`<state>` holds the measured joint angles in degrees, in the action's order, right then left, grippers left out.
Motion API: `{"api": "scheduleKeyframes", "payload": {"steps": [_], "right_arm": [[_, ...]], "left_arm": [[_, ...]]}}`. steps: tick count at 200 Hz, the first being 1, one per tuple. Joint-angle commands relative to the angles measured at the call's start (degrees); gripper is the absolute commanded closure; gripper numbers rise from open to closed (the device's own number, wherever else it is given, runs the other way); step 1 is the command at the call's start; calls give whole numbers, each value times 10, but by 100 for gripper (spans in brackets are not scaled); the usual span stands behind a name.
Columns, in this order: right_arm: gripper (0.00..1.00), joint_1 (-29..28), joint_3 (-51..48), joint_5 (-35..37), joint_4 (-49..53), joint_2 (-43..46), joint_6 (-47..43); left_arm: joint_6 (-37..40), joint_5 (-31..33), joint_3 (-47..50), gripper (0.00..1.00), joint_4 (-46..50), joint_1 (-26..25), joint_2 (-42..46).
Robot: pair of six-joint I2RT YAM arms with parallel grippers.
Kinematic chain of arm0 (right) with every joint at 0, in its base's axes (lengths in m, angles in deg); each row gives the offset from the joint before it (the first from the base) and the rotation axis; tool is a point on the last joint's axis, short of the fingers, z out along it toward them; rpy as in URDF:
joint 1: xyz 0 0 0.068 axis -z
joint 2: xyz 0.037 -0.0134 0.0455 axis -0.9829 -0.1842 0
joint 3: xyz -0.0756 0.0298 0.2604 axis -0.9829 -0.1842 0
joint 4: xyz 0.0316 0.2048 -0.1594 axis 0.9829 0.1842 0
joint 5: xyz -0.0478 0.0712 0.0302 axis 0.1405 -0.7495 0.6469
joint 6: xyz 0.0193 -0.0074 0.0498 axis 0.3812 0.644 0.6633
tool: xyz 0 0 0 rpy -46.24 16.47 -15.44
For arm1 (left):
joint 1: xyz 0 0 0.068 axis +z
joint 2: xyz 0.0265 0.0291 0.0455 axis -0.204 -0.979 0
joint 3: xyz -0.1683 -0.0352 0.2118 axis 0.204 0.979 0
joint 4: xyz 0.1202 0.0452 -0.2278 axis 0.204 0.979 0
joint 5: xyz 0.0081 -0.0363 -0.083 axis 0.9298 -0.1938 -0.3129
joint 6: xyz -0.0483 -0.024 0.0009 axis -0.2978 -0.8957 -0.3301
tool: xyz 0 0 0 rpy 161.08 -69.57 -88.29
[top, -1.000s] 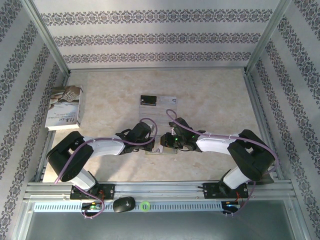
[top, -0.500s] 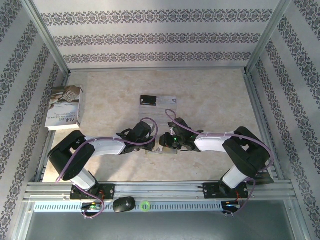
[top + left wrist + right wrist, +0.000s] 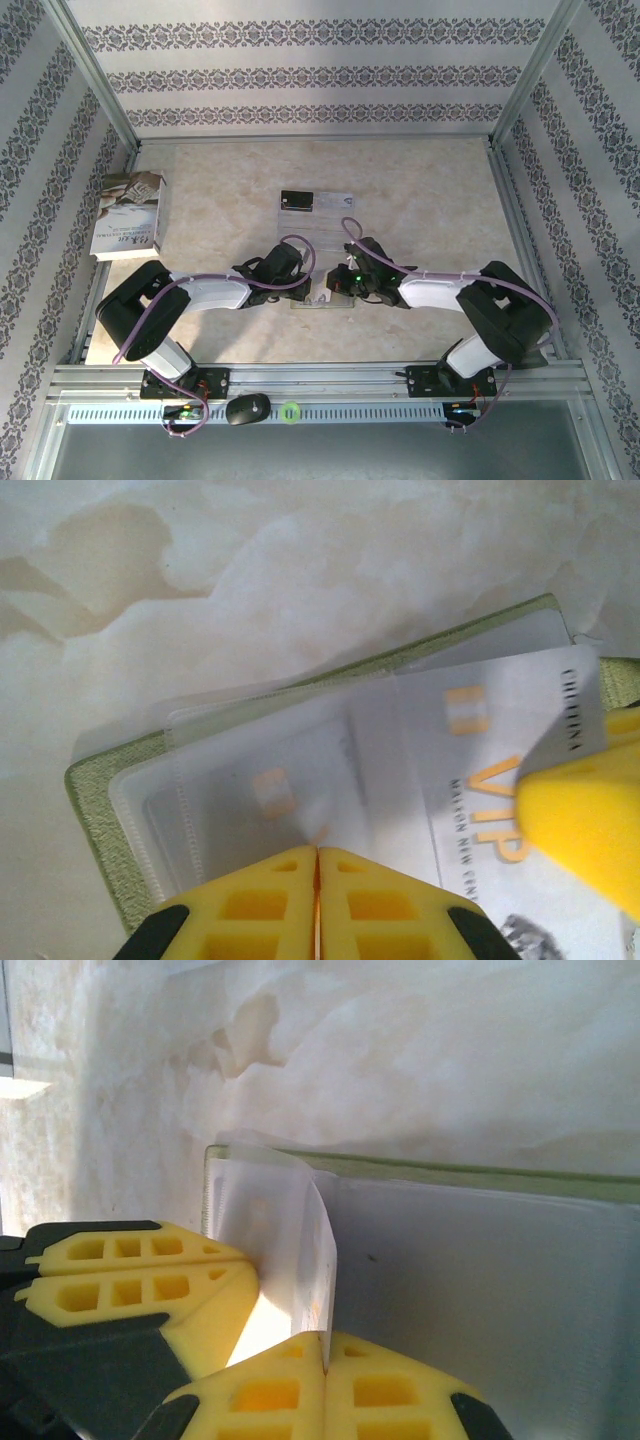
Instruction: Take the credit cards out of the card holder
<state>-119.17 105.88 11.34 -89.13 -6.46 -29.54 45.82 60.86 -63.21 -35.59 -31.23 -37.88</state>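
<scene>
My left gripper (image 3: 318, 865): clenched, the two yellow fingers pressed flat together. Their tips sit over the middle of the holder's clear pockets. Whether they nip the film, I cannot tell.
My right gripper (image 3: 325, 1352): clenched on a thin pale flap (image 3: 318, 1260) that stands up from between my fingertips. I cannot tell if it is card or pocket film.
Both together: they are tip to tip over the holder. From my left wrist, a right finger (image 3: 585, 825) lies over the white card's end. From my right wrist, the left fingers (image 3: 140, 1270) lie stacked just beside the flap.
The holder (image 3: 95, 815): open, with a yellow-green rim around the pockets (image 3: 250, 780). It lies flat on the tabletop (image 3: 430, 190), midway between the left and right edges and nearer the near edge, under both my grippers.
The white card (image 3: 500, 770): in the holder, one end under frosted film, the end with orange "VIP" print bare.
The black card (image 3: 295, 201): out of the holder, on the far left corner of the sheet (image 3: 325, 230), near the middle of the tabletop and apart from my grippers.
The sheet: clear, running from mid-tabletop toward the near edge. Its near end reaches my grippers.
The book (image 3: 128, 215): closed, at the left edge of the tabletop toward the far left corner, well apart from the rest.
</scene>
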Motion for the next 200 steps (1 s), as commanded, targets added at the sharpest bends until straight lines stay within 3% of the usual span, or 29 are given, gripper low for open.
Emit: {"api": "scheduleKeyframes", "payload": {"steps": [1, 31, 100, 108, 113, 116, 157, 200], "right_arm": [[100, 10, -19, 42, 43, 24, -15], [100, 16, -8, 41, 71, 56, -60], [100, 39, 129, 35, 203, 136, -267], [100, 41, 163, 30, 228, 129, -308], [100, 42, 185, 36, 245, 123, -328], [100, 44, 196, 38, 255, 119, -343], [100, 71, 367, 66, 376, 54, -529], [100, 89, 503, 35, 469, -10, -719]], "left_arm": [[-2, 1, 15, 88, 27, 10, -13], [-4, -8, 12, 74, 26, 14, 11], [-10, -15, -7, 40, 90, 43, 184], [-12, -18, -3, 24, 97, 52, 205], [-13, -22, 1, 3, 101, 58, 217], [-14, -25, 3, 0, 104, 62, 223], [-23, -29, 23, 1, 164, 101, 301], [-34, -14, 35, 1, 203, 114, 346]]}}
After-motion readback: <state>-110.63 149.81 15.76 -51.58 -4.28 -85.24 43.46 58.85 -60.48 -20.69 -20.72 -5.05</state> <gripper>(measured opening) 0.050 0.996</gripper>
